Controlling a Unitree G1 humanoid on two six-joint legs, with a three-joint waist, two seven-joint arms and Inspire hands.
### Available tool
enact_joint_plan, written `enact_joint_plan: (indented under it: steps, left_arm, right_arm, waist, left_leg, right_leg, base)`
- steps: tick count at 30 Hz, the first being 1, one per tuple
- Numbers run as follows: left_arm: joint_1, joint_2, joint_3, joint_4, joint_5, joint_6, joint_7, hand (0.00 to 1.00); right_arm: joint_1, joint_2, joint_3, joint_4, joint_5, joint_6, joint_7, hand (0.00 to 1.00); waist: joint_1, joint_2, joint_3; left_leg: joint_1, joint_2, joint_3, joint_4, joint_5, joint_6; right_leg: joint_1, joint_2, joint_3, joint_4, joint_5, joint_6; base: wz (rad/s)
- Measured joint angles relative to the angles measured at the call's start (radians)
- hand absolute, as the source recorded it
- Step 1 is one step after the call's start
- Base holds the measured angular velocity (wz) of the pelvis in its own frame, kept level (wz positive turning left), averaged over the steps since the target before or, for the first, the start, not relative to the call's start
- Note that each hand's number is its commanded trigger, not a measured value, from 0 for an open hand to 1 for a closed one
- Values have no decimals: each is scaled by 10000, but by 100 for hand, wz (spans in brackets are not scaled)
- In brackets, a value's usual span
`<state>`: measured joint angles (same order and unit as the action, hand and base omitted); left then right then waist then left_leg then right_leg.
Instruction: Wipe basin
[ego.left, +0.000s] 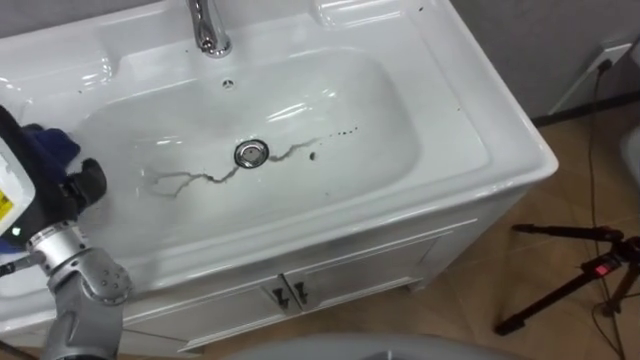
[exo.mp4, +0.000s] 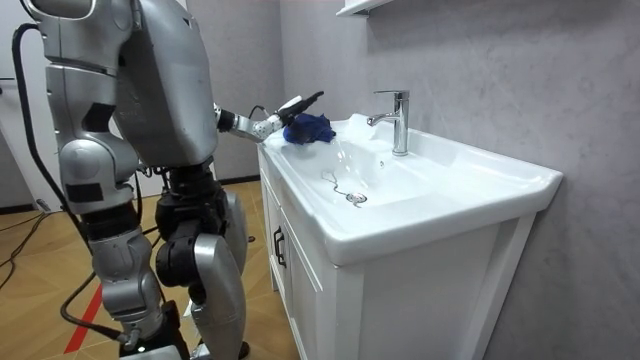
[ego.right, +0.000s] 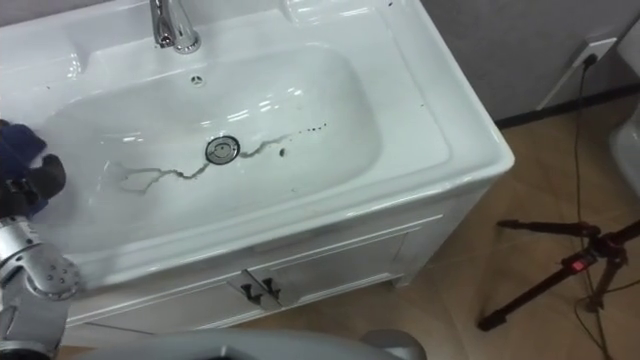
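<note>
The white basin (ego.left: 440, 120) sits in a cabinet top, and I stand at its front. Thin dark streaks (ego.left: 190, 180) run across the bowl from the left, past the metal drain (ego.left: 251, 153), to small specks on the right. A dark blue cloth (ego.left: 50, 145) lies bunched on the basin's left rim (exo.mp4: 308, 128). My left hand (ego.left: 85, 185) is at that cloth, and in the room view its fingers (exo.mp4: 300, 101) stretch out straight above it. My right arm hangs at my side, with the right hand (exo.mp4: 150, 335) low by my leg.
A chrome tap (ego.left: 208, 28) stands at the back of the basin. The cabinet doors (ego.left: 290, 295) are below the front edge. A black tripod (ego.left: 580, 270) with cables stands on the wood floor to the right, near a grey wall.
</note>
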<state>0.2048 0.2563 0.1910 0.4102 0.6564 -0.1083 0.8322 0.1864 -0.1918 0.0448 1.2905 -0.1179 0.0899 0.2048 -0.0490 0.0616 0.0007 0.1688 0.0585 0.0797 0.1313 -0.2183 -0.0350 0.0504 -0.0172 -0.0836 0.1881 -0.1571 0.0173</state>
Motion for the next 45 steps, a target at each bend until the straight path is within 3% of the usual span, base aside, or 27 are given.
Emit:
enact_joint_plan:
  steps: [13, 24, 38, 45]
  left_arm:
    - [1, -152, 1, 434, 6, 168, -567, 0]
    - [-12, -154, 34, 466, 0, 175, -596, 0]
    - [-667, -3, 450, 741, -182, 291, -593, 0]
    - [-863, -4, 450, 755, -1394, 604, -598, 0]
  right_arm:
    - [-79, 0, -4, 76, 112, -2, 9, 0]
    - [-331, 1, -6, 29, 141, -9, -213, 0]
    - [-465, 2, -17, 73, 389, 96, -408, 0]
    - [-509, 10, -303, 262, 745, 349, -413, 0]
  waist:
    - [31, 250, -35]
    - [50, 201, -26]
    - [41, 230, -39]
    - [7, 243, -37]
  left_leg:
    - [27, 1, -5, -16, 1, 0]
    - [13, 0, -47, -10, 1, 1]
    - [-22, -1, -156, -7, 2, 1]
    - [0, -4, -142, -7, 2, 1]
  right_leg:
    - [13, 2, 3, -19, 0, 2]
    - [6, -1, -9, 1, 0, 2]
    - [20, 1, -39, -20, 0, 1]
    - [-5, 2, -11, -28, 0, 2]
  base:
    - [0]
    - [0]
    - [1]
    - [0]
